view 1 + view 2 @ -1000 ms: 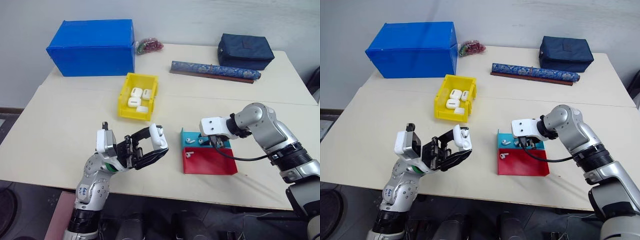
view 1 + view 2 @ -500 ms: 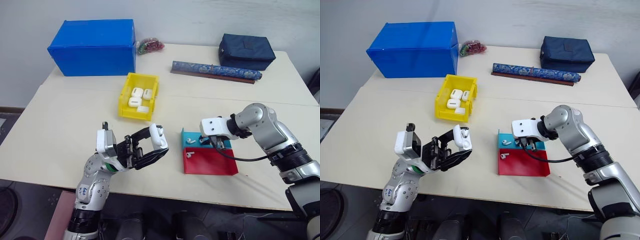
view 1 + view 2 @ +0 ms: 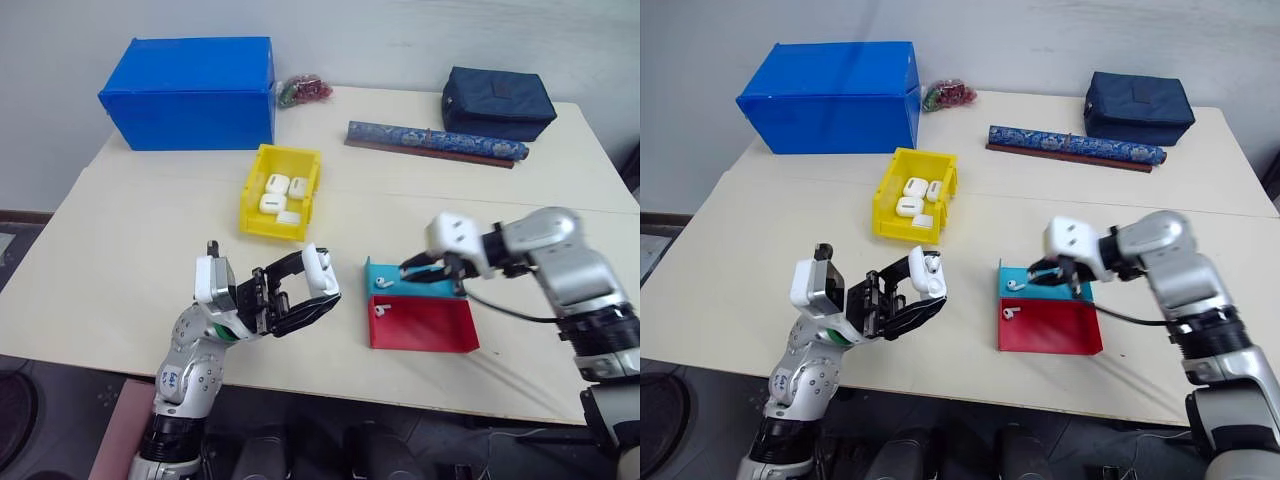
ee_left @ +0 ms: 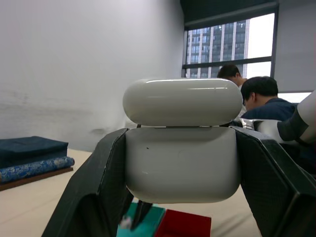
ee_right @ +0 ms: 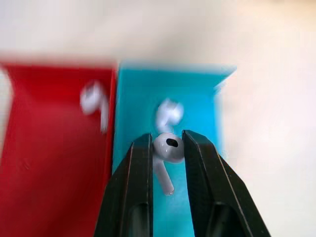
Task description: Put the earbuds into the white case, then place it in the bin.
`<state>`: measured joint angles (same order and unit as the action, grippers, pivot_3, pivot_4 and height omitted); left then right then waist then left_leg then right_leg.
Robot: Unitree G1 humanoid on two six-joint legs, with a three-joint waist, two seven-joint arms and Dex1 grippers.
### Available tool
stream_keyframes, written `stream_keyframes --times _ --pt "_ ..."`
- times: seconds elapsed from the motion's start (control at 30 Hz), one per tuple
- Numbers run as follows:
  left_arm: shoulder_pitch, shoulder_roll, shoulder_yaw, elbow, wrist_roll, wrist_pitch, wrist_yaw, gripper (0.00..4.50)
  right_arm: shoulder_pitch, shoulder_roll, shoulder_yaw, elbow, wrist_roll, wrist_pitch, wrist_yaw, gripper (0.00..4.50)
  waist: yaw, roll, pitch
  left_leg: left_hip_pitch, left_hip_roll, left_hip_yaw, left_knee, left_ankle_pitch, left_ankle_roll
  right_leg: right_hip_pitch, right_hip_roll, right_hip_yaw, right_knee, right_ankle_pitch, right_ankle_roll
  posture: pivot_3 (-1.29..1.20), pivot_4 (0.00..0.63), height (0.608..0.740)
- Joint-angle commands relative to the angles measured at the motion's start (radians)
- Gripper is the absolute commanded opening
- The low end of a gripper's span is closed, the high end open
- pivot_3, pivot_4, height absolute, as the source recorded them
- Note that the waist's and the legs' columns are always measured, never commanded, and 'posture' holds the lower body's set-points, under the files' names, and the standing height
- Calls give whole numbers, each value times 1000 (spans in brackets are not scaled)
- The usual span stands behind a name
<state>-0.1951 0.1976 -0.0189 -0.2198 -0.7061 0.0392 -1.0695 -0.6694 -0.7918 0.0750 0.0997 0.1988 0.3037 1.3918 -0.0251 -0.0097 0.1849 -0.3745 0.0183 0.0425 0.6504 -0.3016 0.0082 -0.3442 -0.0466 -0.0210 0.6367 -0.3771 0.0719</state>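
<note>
My left gripper is shut on the white case, holding it up above the table's front. My right gripper is shut on one earbud, pinched by its head with the stem hanging, a little above the teal half of the tray. A second earbud lies on the teal half and a third on the red half. The yellow bin stands beyond the left gripper, with several white cases inside.
A large blue box stands at the back left, with a small red bundle beside it. A long patterned roll and a navy pouch lie at the back right.
My right gripper has risen off the teal half of the tray with an earbud between its fingers and has turned at the wrist. The left gripper and case stayed put.
</note>
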Motion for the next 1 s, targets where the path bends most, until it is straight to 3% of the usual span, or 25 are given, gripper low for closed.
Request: stream_keyframes --times 0.03,0.2,0.27,0.33,0.6,1.0 --pt "-33 -23 -15 10 -8 -24 -25 2811 47 19 -245 -155 304 196 -59 459 1 0 0 0 0 0 0 0 0 0 0 0 0 0 0 0 150 740" --pt "-92 -62 -17 62 -3 -36 -33 2811 101 127 -455 -354 775 535 -296 459 -2 0 0 0 0 -1 -1 0 0 0 0 -1 1 0 0 0 150 740" --pt "-128 -90 -26 85 1 -42 -31 2811 120 188 -481 -408 1075 632 -494 459 -3 0 0 0 0 -2 -1 0 0 0 0 -1 1 0 0 0 150 740" --pt "-153 -108 -32 102 4 -46 -31 2811 134 230 -479 -448 1259 653 -643 459 -2 0 0 0 0 -2 -1 0 0 0 0 -1 1 0 0 0 150 740" --pt "-191 -144 -45 108 2 -38 -16 2811 233 337 -379 -608 1310 555 -829 459 -1 0 0 -4 -1 -2 -1 0 1 -1 0 -1 1 1 1 0 150 740" --pt "-170 -213 -81 77 26 -68 39 2811 341 382 -291 -691 1201 435 -824 459 0 0 0 -8 -1 -3 -1 0 1 -5 0 -1 2 1 1 0 150 740"
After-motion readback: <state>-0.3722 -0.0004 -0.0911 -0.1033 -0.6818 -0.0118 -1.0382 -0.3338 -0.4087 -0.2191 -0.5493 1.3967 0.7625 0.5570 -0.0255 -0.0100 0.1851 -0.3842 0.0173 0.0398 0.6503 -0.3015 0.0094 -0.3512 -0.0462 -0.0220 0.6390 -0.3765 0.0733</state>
